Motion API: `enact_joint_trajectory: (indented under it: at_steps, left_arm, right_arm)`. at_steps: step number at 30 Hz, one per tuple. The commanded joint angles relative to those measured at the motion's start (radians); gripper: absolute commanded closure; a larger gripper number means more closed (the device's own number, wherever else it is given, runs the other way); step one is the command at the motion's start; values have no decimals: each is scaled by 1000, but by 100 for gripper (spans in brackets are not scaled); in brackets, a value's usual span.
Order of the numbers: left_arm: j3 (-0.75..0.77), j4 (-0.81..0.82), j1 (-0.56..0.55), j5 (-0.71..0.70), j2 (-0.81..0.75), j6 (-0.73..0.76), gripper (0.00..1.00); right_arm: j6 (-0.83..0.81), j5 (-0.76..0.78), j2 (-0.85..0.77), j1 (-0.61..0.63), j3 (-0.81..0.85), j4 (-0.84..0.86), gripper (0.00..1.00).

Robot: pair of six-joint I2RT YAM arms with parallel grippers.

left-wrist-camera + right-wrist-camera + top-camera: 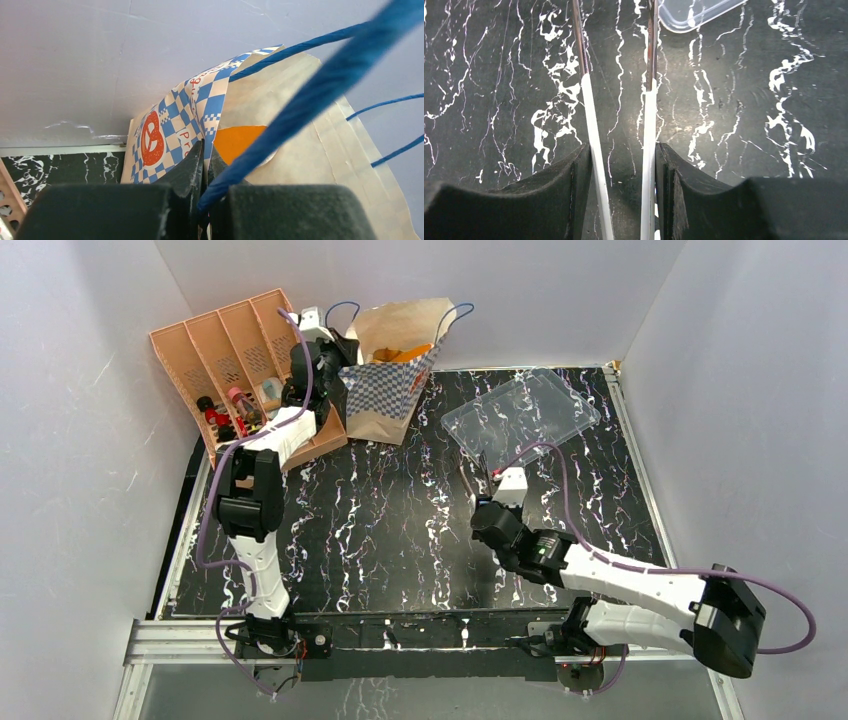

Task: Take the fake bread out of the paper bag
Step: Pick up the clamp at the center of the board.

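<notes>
Left gripper (pixel 204 150) first: keep it clenched on the rim of the paper bag (pixel 385 390), with a blue cord handle (pixel 325 85) caught between the fingers, to hold the mouth open and steady the bag at the far left of the table (pixel 400 530), just beside the orange slotted organiser (pixel 230 350). Bring the right gripper (pixel 621 150), now grasping the metal tongs (pixel 590 115) low over the table near the clear plastic tray (pixel 520 410), across and above that mouth with the tips kept apart. Lower onto the fake bread (pixel 235 142), seen only as an orange patch inside the bag, then squeeze gently and lift straight up, clear of the paper and cord.
</notes>
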Motion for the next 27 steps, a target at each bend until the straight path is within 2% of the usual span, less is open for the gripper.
enact_joint_trajectory:
  at_steps: [1,9,14,20,27]
  left_arm:
    - [36,82,-8,-9,-138,47,100]
    - [14,43,-42,51,-191,131,100]
    - [46,-21,-104,67,-218,279,100]
    - [69,-68,-190,5,-234,457,100]
    - [45,-67,-254,-55,-246,570,100]
  right_arm:
    - [53,140,-76,19,87,-46,75]
    - [53,293,-133,30,190,-86,76]
    - [15,362,-129,33,280,-76,77]
    - [-50,430,-136,53,386,-76,79]
    - [-59,461,-156,61,432,-126,79]
